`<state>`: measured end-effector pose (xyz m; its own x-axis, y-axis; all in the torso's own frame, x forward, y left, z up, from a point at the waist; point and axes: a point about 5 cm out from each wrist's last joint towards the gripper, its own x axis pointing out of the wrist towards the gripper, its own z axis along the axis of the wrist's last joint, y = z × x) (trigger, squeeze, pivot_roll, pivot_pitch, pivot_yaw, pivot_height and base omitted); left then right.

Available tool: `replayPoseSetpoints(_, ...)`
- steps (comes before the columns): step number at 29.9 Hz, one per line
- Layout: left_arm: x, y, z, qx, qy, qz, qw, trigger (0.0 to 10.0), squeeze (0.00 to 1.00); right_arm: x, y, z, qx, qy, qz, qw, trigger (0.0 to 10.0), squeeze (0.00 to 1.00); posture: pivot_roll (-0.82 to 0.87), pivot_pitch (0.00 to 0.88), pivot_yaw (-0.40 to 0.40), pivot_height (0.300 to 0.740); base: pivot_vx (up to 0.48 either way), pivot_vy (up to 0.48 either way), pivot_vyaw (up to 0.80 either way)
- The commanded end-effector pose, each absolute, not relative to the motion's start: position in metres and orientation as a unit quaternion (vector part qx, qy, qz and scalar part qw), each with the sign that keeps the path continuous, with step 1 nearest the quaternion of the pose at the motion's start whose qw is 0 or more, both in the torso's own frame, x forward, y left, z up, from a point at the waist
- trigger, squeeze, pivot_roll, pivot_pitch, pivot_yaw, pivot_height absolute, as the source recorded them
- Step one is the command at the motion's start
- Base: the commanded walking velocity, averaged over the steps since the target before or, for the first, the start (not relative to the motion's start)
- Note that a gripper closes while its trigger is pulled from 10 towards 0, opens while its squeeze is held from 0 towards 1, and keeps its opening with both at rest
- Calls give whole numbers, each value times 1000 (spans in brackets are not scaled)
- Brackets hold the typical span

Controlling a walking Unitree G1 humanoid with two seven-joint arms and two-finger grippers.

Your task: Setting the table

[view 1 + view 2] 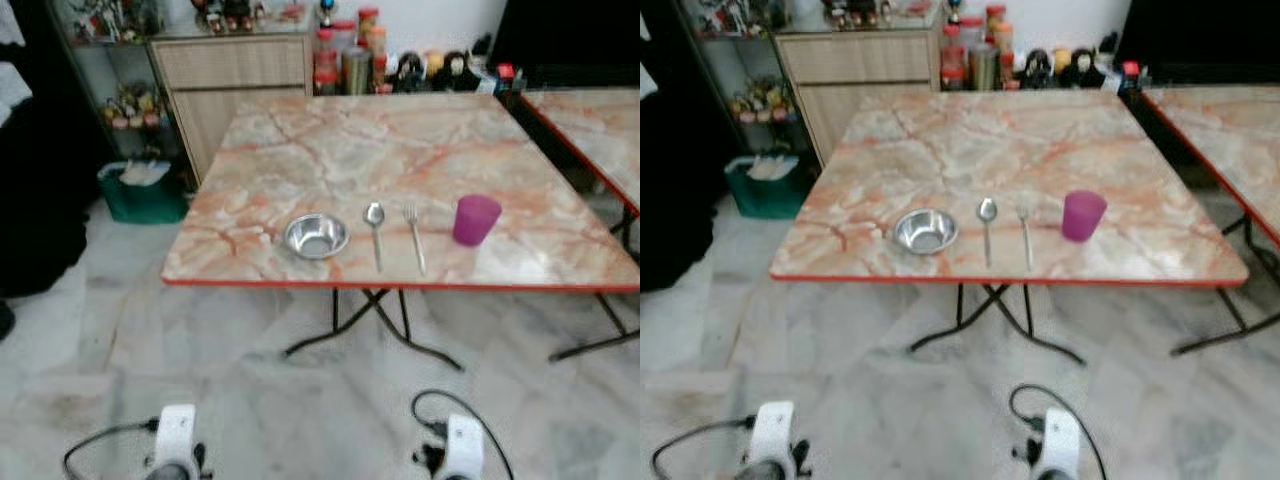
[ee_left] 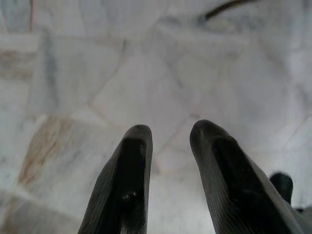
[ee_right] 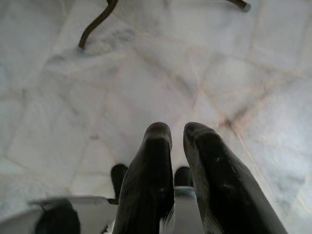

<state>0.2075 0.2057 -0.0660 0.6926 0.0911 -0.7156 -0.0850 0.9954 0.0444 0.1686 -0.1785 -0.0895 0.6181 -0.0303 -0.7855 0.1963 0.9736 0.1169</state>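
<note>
Both arms hang low over the pale marble floor (image 1: pixel 120 330) in front of the table, moving. Seen from its wrist, the left gripper (image 2: pixel 168 134) has its two black fingers parted by a moderate gap, holding nothing. The right gripper (image 3: pixel 177 130) has its fingers nearly together, a thin slit between them, also holding nothing.

Ahead stands a folding table (image 1: pixel 330 150) with a marbled orange top and red edge. Along its near edge lie, in a row from the robot's left to right: a steel bowl (image 1: pixel 316 236), a spoon (image 1: pixel 375 228), a fork (image 1: pixel 415 236) and a purple cup (image 1: pixel 475 220), upright. Spoon and fork lie side by side, apart, handles toward the robot.

Beyond the table a wooden cabinet (image 1: pixel 232 75) stands beside jars (image 1: pixel 345 60), and a green bin (image 1: pixel 143 192) sits on the floor to the left. A second table (image 1: pixel 600 125) stands at the right.
</note>
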Motion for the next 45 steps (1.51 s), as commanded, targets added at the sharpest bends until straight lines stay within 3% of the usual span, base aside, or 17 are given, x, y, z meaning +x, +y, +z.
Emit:
replayPoseSetpoints(1, 217, 211, -58, -7, 364, 57, 930, 10000, 0, 176, -174, -87, 99, 425, -57, 898, 10000, 0, 71, 0, 17, 740, 0, 0, 0)
replayPoseSetpoints(12, 229, 207, -51, -4, 343, 44, 938, 10000, 0, 173, -172, -88, 109, 426, -64, 896, 10000, 0, 61, 0, 28, 740, 126, 0, 0)
replayPoseSetpoints(45, 224, 204, -55, -20, 348, 37, 936, 10000, 0, 172, -174, -89, 104, 430, -65, 894, 10000, 0, 69, 0, 20, 740, 290, 0, 0)
